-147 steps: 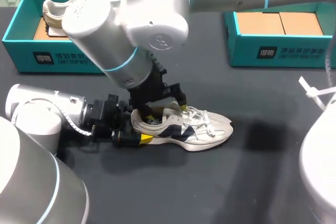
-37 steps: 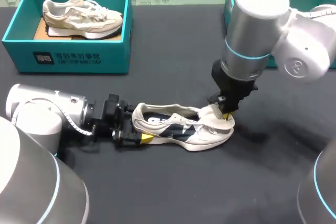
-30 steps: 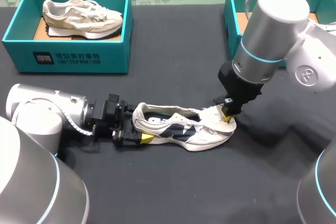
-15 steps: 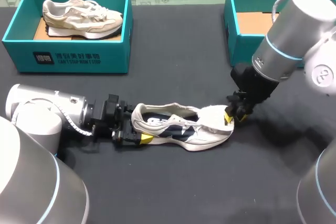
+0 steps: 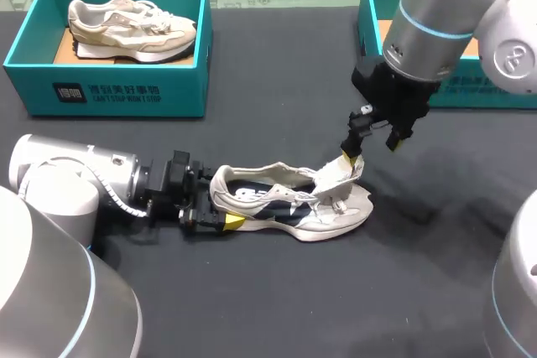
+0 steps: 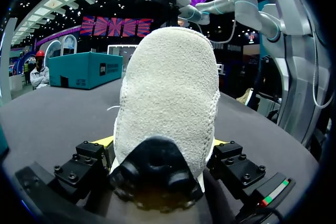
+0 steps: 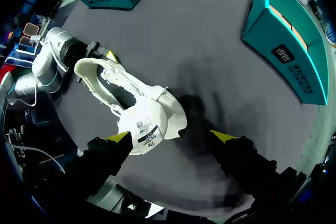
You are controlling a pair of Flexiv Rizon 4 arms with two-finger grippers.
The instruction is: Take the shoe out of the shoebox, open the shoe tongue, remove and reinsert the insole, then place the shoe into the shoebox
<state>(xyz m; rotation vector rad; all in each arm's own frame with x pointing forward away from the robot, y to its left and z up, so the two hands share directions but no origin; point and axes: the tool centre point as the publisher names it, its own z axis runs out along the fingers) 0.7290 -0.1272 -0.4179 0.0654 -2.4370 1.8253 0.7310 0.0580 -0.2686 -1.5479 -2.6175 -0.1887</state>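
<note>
A white and navy shoe [image 5: 285, 204] lies on its sole on the dark table, toe pointing right. My left gripper [image 5: 220, 204] comes in low from the left and is shut on its heel; in the left wrist view the fuzzy heel [image 6: 168, 93] fills the gap between the fingers of the left gripper [image 6: 161, 142]. The tongue [image 5: 338, 175] is folded forward and stands up over the toe. My right gripper [image 5: 373, 142] hangs open just above and behind the toe, holding nothing. In the right wrist view the tongue [image 7: 144, 124] lies under the right gripper [image 7: 171, 136], near one fingertip.
A teal shoebox [image 5: 117, 90] at the back left holds a second, beige shoe [image 5: 130, 27]. Another teal shoebox [image 5: 373, 35] stands at the back right, partly hidden by my right arm. Bare dark table lies in front of the shoe and to its right.
My right gripper went from over the middle of the shoe toward the toe and rose, open as before. The tongue now stands up. The left gripper and shoe stayed put.
</note>
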